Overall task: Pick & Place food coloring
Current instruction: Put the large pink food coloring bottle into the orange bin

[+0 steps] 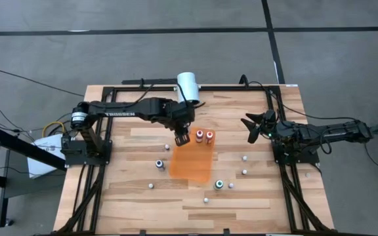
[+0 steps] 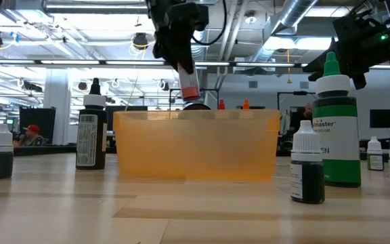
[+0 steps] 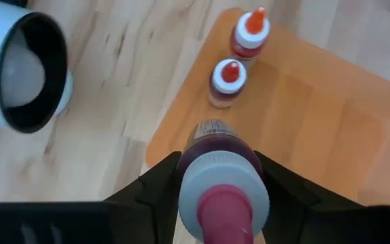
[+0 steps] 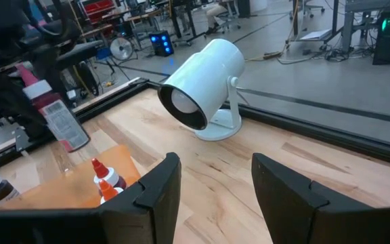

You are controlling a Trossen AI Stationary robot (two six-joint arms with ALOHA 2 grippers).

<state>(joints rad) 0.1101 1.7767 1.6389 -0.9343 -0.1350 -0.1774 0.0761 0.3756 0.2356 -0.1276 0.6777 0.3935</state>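
Observation:
My left gripper [image 1: 181, 137] hangs over the far left corner of the orange tray [image 1: 191, 159], shut on a food coloring bottle [image 3: 219, 146] with red liquid, a white cap and a pink tip. One red-tipped and one orange-tipped bottle [image 1: 205, 136] stand upright inside the tray near its far edge. Other small bottles stand scattered on the table, among them a teal-topped one [image 1: 159, 164] and a green-topped one [image 1: 219, 185]. My right gripper [image 1: 252, 128] waits open above the table's right side, touching nothing. My left gripper holds the red bottle by its body, pinched between the two fingers [image 3: 160, 181]. The fingers come from above, pointing down. The bottle is lifted clear above the tray [image 2: 196, 146], tilted, with its pink tip up and its lower body [image 2: 189, 87] hanging below the fingers.
A white cylindrical lamp [image 1: 189, 86] lies at the table's far edge, close behind my left gripper. In the low view a tall green bottle [image 2: 335, 129] and a black one [image 2: 92, 132] stand on either side of the tray. Black frame rails [image 1: 279, 124] border the table's sides.

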